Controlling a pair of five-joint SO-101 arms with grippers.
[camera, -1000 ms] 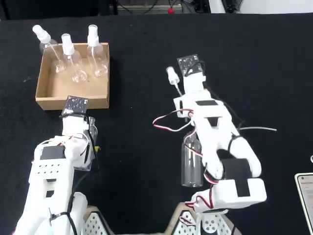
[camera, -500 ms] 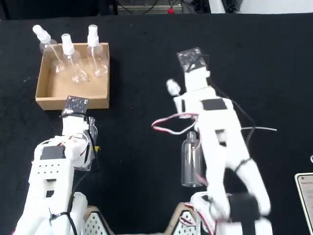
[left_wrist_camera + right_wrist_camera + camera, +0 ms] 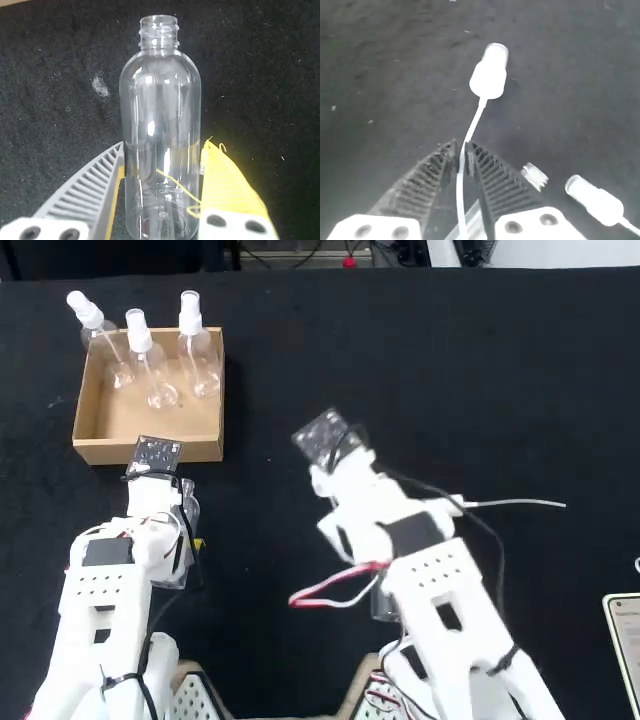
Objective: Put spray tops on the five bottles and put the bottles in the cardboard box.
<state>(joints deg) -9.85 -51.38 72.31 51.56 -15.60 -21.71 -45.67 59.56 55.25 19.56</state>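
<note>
**Light, slick bottles and a bendy tube**

The cardboard box point(image 3: 100, 451) sat on the black worktop point(image 3: 500, 370) just beyond the left tool point(image 3: 163, 150). Three bottles point(image 3: 150, 370) with spray tops fitted stood or leaned in its far half. The near half, closest to that tool, showed bare cardboard, likely room enough for two more.

The left tool was pinching an open bottle point(image 3: 160, 115) low on its body, one finger on each side, with the threaded neck pointing away from the tool and no top on it. The bottle looked like clear, empty, thin plastic. I judged it very light, smooth enough to twist or slip in the grip, and liable to dent if squeezed hard. A hold on the wide lower body seemed sensible, as it left the neck free.

The right tool point(image 3: 462, 147) was pressed together on the thin tube point(image 3: 472, 122) of a spray top point(image 3: 490, 75), whose head hung out ahead of the fingertips. The tube looked soft and springy, so I judged the head would wobble and be hard to aim. A grip on the stiff head itself would probably steer better. Beside this tool lay the neck of a second open bottle point(image 3: 535, 176) and a loose spray top point(image 3: 592, 200).
</note>
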